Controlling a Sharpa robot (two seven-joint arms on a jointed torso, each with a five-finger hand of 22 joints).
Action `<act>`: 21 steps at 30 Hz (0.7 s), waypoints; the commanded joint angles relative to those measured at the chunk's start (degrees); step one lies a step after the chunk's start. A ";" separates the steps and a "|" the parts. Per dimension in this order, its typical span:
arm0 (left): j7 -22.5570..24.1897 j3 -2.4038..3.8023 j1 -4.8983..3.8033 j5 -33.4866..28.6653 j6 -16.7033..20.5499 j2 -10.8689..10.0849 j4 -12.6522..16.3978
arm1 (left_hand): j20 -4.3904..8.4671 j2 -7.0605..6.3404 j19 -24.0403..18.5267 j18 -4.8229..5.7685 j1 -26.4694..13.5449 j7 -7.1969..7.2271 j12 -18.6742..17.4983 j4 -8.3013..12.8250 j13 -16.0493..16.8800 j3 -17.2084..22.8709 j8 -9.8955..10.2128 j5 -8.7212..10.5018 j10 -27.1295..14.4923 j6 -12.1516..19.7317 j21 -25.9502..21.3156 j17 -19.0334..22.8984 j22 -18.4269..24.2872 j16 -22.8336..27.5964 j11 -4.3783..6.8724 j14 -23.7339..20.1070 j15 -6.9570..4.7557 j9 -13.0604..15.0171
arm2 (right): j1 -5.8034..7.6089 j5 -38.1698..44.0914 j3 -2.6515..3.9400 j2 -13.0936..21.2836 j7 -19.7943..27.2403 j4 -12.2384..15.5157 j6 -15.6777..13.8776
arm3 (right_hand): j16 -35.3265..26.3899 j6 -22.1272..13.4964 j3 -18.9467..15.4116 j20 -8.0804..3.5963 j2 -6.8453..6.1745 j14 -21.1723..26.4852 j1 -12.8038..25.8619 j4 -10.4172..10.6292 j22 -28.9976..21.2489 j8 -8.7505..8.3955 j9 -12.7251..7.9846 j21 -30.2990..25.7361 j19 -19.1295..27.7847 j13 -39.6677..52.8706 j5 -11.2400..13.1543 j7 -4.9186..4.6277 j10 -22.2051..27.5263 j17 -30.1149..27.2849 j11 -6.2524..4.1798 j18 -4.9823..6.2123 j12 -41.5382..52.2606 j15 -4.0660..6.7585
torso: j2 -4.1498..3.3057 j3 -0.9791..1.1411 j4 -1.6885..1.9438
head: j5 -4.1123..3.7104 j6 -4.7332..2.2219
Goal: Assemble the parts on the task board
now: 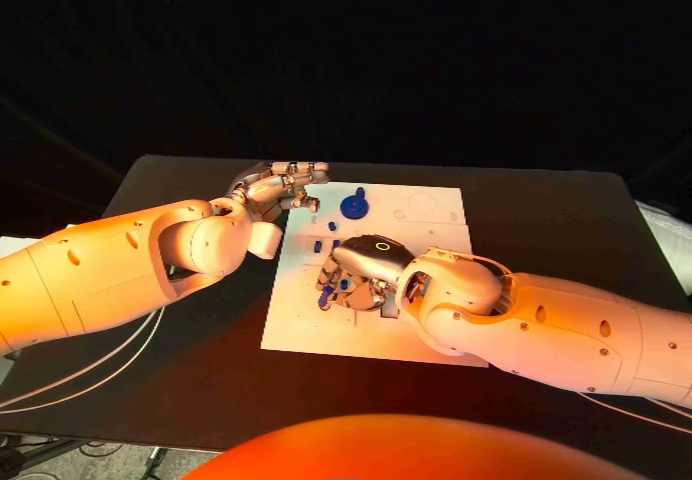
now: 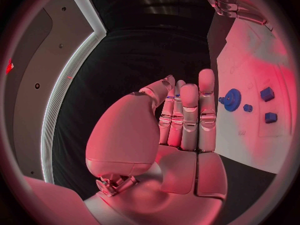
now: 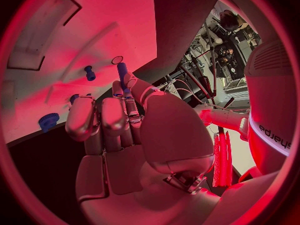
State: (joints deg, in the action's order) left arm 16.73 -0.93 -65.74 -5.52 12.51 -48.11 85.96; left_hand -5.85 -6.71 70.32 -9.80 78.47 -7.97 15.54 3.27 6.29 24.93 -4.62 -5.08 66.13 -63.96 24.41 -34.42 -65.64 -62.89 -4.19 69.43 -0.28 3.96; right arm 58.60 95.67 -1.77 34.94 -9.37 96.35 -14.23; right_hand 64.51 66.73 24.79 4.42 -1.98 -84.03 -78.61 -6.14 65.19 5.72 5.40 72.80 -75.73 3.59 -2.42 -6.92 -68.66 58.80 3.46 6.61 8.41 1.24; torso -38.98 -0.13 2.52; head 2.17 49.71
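Several blue parts (image 1: pixel 320 244) lie loose on the board (image 1: pixel 433 330) beside a seated gear (image 1: pixel 355 207), so most assembly looks undone; the right hand (image 1: pixel 361 272) pinches a blue peg (image 3: pixel 122 73), the left hand (image 1: pixel 283 186) hovers released.

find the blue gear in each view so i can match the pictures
Head view: the blue gear sits on the far part of the white board, just right of the left hand.
Left wrist view: the gear lies just past the fingertips.
Right wrist view: the gear lies at the board's edge.
Shared landmark: the white board.
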 commanded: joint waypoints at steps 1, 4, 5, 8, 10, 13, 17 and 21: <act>0.21 0.05 -0.02 0.19 -1.19 0.16 0.07 | 0.26 0.50 -0.26 -0.58 0.04 -0.03 0.33 -0.03 0.06 0.31 -0.11 0.00 -0.23 0.19 -0.34 0.05 0.10 0.39 0.04 -0.33 0.08 0.01 | -0.22 1.10 0.02 -0.34 1.20 -0.38 2.75 | 0.22 0.03 0.47 0.32 0.90 -1.53 -1.01 -0.05 0.04 -0.22 -0.01 0.08 -0.09 0.07 -0.40 -0.55 -0.12 0.00 0.21 -0.95 -0.12 -0.10 | 0.01 -0.01 0.00 | -0.16 0.12; 0.19 0.05 -0.02 0.19 -1.20 0.17 0.08 | 0.26 0.50 -0.26 -0.58 0.04 -0.03 0.33 -0.03 0.06 0.31 -0.11 0.00 -0.23 0.19 -0.34 0.05 0.10 0.39 0.04 -0.33 0.08 0.01 | -0.40 1.59 0.01 -0.63 1.11 -0.85 3.39 | 0.20 0.03 0.48 0.32 0.90 -1.53 -1.00 -0.05 0.03 -0.22 -0.01 0.07 -0.08 0.07 -0.40 -0.55 -0.12 -0.02 0.22 -0.95 -0.13 -0.10 | 0.02 0.03 0.02 | -0.14 0.15; 0.18 0.05 -0.02 0.19 -1.19 0.16 0.08 | 0.26 0.50 -0.26 -0.58 0.04 -0.03 0.33 -0.03 0.06 0.31 -0.11 0.00 -0.23 0.19 -0.34 0.05 0.10 0.39 0.04 -0.33 0.08 0.01 | -0.44 1.74 0.01 -0.69 1.03 -0.97 3.52 | 0.20 0.03 0.48 0.32 0.90 -1.53 -1.00 -0.05 0.03 -0.22 -0.01 0.07 -0.08 0.07 -0.40 -0.55 -0.12 -0.02 0.22 -0.95 -0.13 -0.10 | 0.02 0.04 0.01 | -0.13 0.16; 0.18 0.05 -0.02 0.19 -1.17 0.14 0.07 | 0.26 0.50 -0.27 -0.58 0.04 -0.03 0.37 -0.02 0.07 0.32 -0.10 0.01 -0.26 0.22 -0.37 0.08 0.11 0.40 0.03 -0.35 0.09 0.00 | -0.51 2.61 0.01 -0.76 0.53 -1.23 3.60 | 0.21 0.04 0.49 0.33 0.90 -1.53 -0.98 -0.04 0.02 -0.22 -0.01 0.07 -0.07 0.07 -0.40 -0.56 -0.13 -0.02 0.22 -0.94 -0.14 -0.11 | 0.02 0.04 0.02 | -0.12 0.19; 0.17 0.05 -0.02 0.19 -1.17 0.13 0.07 | 0.25 0.49 -0.28 -0.59 0.03 -0.04 0.40 -0.01 0.09 0.32 -0.09 0.01 -0.29 0.25 -0.40 0.10 0.12 0.42 0.03 -0.36 0.09 0.00 | -0.53 3.11 0.01 -0.74 0.15 -1.29 3.41 | 0.23 0.06 0.51 0.34 0.91 -1.53 -0.93 -0.03 0.01 -0.21 0.00 0.06 -0.06 0.08 -0.39 -0.56 -0.15 -0.01 0.23 -0.94 -0.16 -0.12 | 0.03 0.02 0.00 | -0.10 0.21; 0.16 0.05 -0.02 0.19 -1.19 0.12 0.06 | 0.25 0.49 -0.28 -0.59 0.03 -0.04 0.40 -0.01 0.09 0.32 -0.09 0.01 -0.29 0.25 -0.40 0.10 0.12 0.42 0.03 -0.36 0.09 0.00 | -0.56 4.10 0.01 -0.65 -0.60 -1.30 3.00 | 0.25 0.10 0.53 0.35 0.91 -1.52 -0.87 -0.03 0.02 -0.21 0.01 0.07 -0.05 0.09 -0.40 -0.56 -0.19 0.00 0.23 -0.94 -0.17 -0.13 | 0.00 0.05 0.01 | -0.07 0.29; 0.14 0.05 -0.02 0.19 -1.18 0.09 0.01 | 0.25 0.49 -0.28 -0.59 0.03 -0.04 0.40 -0.01 0.09 0.32 -0.09 0.01 -0.29 0.25 -0.40 0.10 0.12 0.42 0.03 -0.36 0.09 0.00 | -0.58 5.10 0.01 -0.54 -1.38 -1.23 2.64 | 0.25 0.15 0.55 0.37 0.88 -1.51 -0.79 -0.03 0.03 -0.19 0.02 0.09 -0.04 0.11 -0.39 -0.55 -0.26 -0.02 0.22 -0.94 -0.19 -0.14 | 0.00 0.07 -0.01 | 0.00 0.29; 0.11 0.05 -0.02 0.19 -1.11 -0.10 0.08 | 0.25 0.49 -0.28 -0.59 0.03 -0.04 0.40 -0.01 0.09 0.32 -0.09 0.01 -0.29 0.25 -0.40 0.10 0.12 0.42 0.03 -0.36 0.09 0.00 | -0.59 5.56 0.02 -0.31 -1.92 -0.99 2.55 | 0.30 0.21 0.57 0.38 0.87 -1.51 -0.70 -0.02 0.06 -0.17 0.04 0.11 -0.04 0.12 -0.39 -0.54 -0.32 0.03 0.22 -0.94 -0.21 -0.14 | -0.07 0.06 -0.01 | 0.06 0.29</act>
State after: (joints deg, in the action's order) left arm 16.67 -0.93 -65.74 -5.51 12.41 -48.20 85.93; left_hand -5.86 -6.71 70.32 -9.79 78.47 -7.97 15.76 3.27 6.28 24.93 -4.62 -5.08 66.13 -63.96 24.41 -34.37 -65.59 -62.57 -4.19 69.43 -0.28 3.96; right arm 58.08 98.98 -1.76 34.52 -9.95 95.26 -12.28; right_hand 64.51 66.88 25.08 4.42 -1.76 -84.03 -78.99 -6.15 65.18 5.23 5.34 72.80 -75.72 3.62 -2.65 -7.20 -68.62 58.78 3.50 6.61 7.96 1.24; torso -38.97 -0.08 2.52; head 2.15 50.00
